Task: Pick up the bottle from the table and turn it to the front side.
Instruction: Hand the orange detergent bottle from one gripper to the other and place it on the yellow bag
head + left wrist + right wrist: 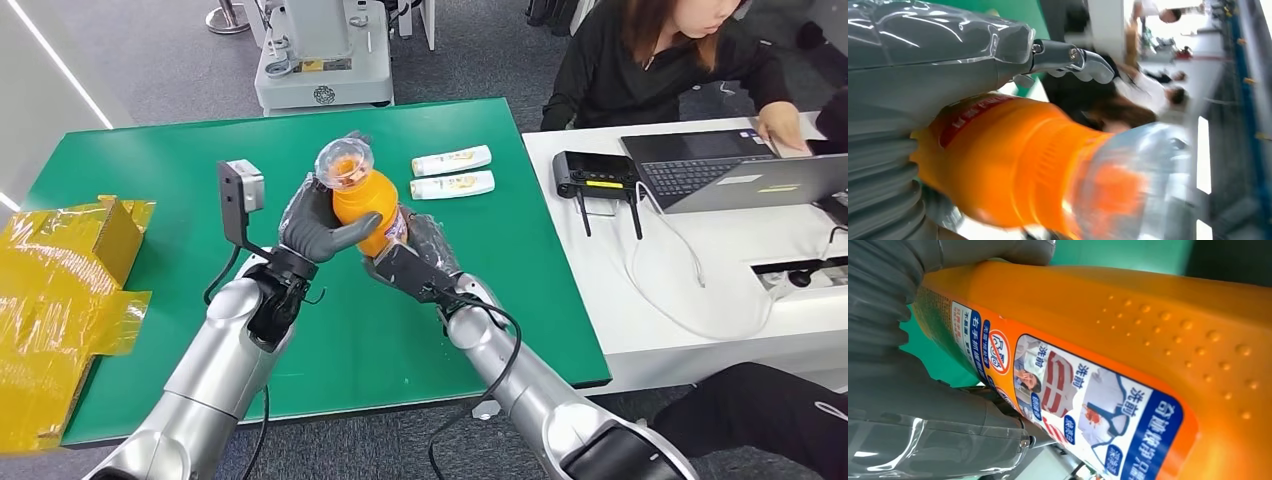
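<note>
1 bottle [365, 205], 2 tubes [452, 160], 1 laptop [720, 165].

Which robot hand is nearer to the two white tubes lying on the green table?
Right. The right robot hand holds the orange bottle on the side toward the white tubes; the left robot hand is open at its far side.

green table [150, 180]: 2 tubes [452, 173], yellow box [100, 235].

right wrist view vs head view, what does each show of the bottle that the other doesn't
Right wrist view alone: the bottle's label close up, with pictures and blue text panels, plus raised dots on the orange side. Head view alone: the clear cap, the left robot hand open beside the upper part, and the green table below. Both: the orange bottle held by the right robot hand.
</note>
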Robot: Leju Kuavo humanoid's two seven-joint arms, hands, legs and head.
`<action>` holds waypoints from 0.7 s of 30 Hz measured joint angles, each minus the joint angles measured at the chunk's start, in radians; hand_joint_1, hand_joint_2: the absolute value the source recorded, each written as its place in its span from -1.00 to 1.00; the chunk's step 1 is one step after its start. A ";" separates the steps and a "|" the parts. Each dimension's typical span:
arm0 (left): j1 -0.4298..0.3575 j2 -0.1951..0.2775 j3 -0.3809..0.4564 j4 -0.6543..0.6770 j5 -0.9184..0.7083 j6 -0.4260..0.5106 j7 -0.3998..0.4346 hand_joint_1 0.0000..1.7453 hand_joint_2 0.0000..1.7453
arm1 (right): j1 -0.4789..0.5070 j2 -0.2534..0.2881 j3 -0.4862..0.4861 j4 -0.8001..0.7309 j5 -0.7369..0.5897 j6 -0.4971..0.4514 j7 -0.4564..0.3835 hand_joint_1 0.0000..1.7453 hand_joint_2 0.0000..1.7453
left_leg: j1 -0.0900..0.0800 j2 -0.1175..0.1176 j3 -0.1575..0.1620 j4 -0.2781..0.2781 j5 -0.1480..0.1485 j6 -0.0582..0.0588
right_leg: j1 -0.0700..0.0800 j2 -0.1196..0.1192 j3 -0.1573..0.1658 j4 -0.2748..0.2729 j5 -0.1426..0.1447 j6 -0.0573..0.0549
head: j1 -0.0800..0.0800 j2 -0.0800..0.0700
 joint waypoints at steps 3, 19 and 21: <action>0.000 -0.005 0.000 0.007 -0.153 0.112 -0.067 -1.00 1.00 | -0.008 0.006 0.010 0.004 -0.001 0.007 -0.003 1.00 1.00 | 0.000 0.000 0.000 0.000 0.000 0.000 | 0.000 0.000 0.000 0.000 0.000 0.000 | 0.000 0.000; 0.025 -0.004 0.048 0.017 -0.380 0.226 -0.138 1.00 1.00 | -0.053 0.027 0.019 0.026 -0.019 0.078 -0.004 1.00 1.00 | 0.000 -0.001 0.000 0.000 0.000 0.000 | 0.000 0.000 0.000 0.000 0.000 0.000 | 0.000 0.000; 0.029 -0.004 0.054 0.018 -0.367 0.207 -0.138 1.00 1.00 | -0.054 0.028 0.019 0.027 -0.019 0.083 -0.004 1.00 1.00 | 0.000 -0.001 0.000 0.000 0.000 0.000 | 0.000 0.000 0.000 0.000 0.000 0.000 | 0.000 0.000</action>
